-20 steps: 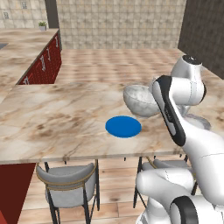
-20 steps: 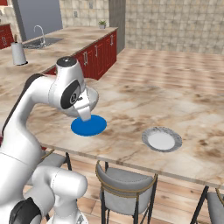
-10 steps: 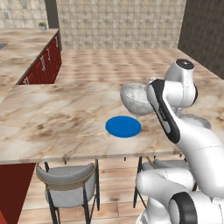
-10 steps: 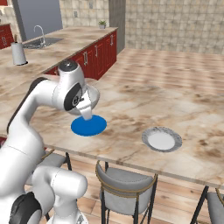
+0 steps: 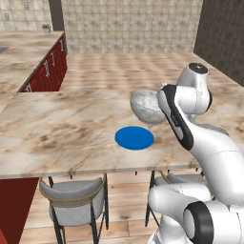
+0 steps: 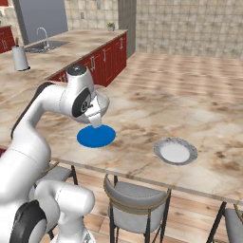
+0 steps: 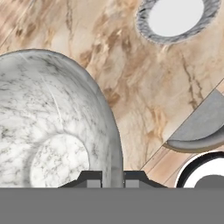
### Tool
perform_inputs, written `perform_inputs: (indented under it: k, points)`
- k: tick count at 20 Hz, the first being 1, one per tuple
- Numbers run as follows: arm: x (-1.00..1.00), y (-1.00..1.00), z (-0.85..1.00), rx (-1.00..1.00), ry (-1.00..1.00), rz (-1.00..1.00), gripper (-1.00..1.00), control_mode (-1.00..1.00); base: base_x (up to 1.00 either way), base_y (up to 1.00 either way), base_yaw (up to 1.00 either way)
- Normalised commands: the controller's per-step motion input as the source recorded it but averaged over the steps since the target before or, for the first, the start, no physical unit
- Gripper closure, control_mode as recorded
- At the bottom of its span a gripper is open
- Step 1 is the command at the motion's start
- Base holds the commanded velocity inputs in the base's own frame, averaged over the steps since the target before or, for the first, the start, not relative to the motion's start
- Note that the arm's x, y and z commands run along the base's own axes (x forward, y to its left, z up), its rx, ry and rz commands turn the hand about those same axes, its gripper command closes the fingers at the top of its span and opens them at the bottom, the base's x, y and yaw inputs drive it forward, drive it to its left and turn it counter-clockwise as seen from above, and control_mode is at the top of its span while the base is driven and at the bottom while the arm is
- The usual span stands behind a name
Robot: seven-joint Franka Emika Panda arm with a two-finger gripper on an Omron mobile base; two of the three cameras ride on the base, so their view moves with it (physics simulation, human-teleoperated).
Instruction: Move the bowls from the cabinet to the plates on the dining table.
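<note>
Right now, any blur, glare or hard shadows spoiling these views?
Left base view: sharp, flat light, no shadow around the blue plate. Right base view: the same, no glare on the grey plate. Hand view: the marbled bowl looms large and close, edges stay crisp.

the dining table [image 5: 57, 133] is open marble on all sides of the blue plate [image 5: 134, 137], with bare slab running wide to the arm's left. the grey plate [image 6: 175, 151] lies well apart near the front edge. 3 grey chairs [image 6: 135, 201] tuck under that edge, below the slab. the marbled bowl [image 5: 147, 106] hangs above the table just beyond the blue plate.
</note>
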Motion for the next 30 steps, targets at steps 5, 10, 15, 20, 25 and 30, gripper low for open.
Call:
perform_inputs:
  k: [5, 10, 15, 20, 25, 30]
  points:
    - [0.19, 0.00, -0.26, 0.00, 0.00, 0.00, 1.00, -1.00, 0.00, 0.00, 0.00]
    - [0.25, 0.00, -0.33, 0.00, 0.00, 0.00, 1.00, -1.00, 0.00, 0.00, 0.00]
    - [0.34, 0.02, -0.31, -0.01, 0.00, 0.00, 1.00, -1.00, 0.00, 0.00, 0.00]
    - [0.28, 0.05, -0.10, -0.07, 0.00, 0.00, 1.00, -1.00, 0.00, 0.00, 0.00]
    - [0.08, 0.08, 0.00, -0.18, 0.00, 0.00, 1.00, -1.00, 0.00, 0.00, 0.00]
    - [0.00, 0.06, 0.00, -0.14, 0.00, 0.00, 1.00, -1.00, 0.00, 0.00, 0.00]
